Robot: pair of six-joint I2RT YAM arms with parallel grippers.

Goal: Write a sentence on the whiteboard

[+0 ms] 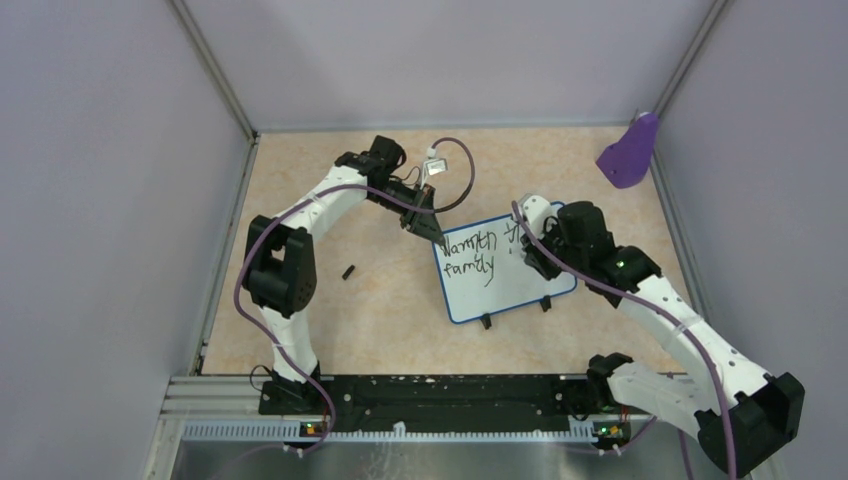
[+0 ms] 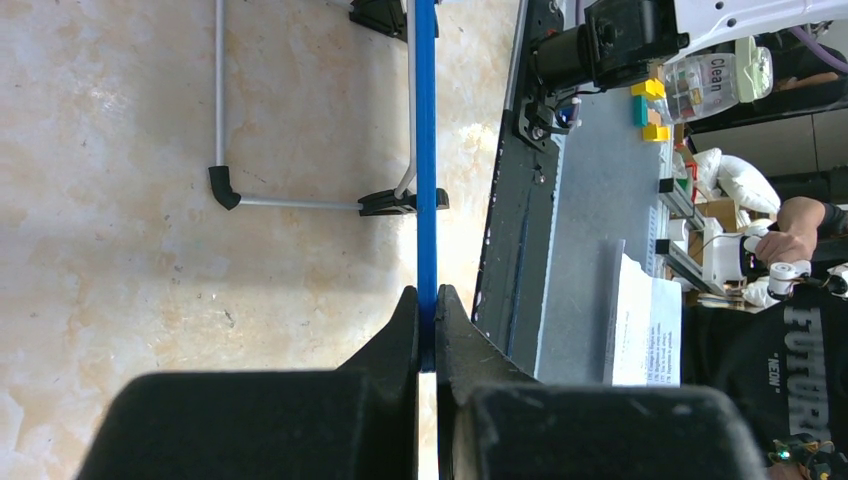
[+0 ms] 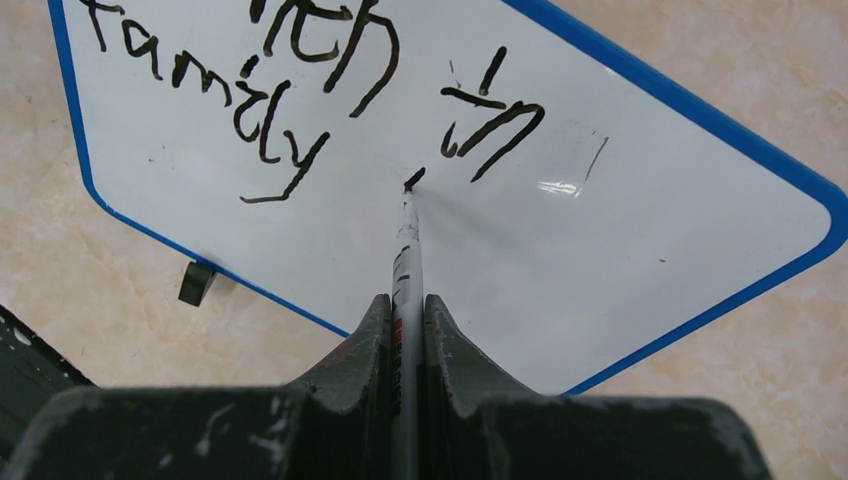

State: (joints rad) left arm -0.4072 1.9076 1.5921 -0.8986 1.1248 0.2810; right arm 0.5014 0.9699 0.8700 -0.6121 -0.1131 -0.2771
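Note:
The whiteboard [image 1: 515, 280] stands tilted on the table, white with a blue rim [image 2: 426, 170] and black feet. My left gripper [image 1: 428, 228] is shut on its far left corner, jaws pinching the rim edge-on [image 2: 427, 325]. The sentence [image 1: 472, 254] reads "Warmth in" over "family" in black [image 3: 250, 120]. My right gripper [image 3: 405, 310] is shut on a white marker [image 3: 407, 255]. The marker's black tip [image 3: 413, 180] touches the board just below the word "in". In the top view the right gripper [image 1: 545, 245] sits over the board's right part.
A small black cap [image 1: 348, 271] lies on the table left of the board. A purple scoop-shaped object [image 1: 630, 152] stands at the back right corner. Grey walls close in the table. The metal base rail [image 1: 440, 395] runs along the near edge.

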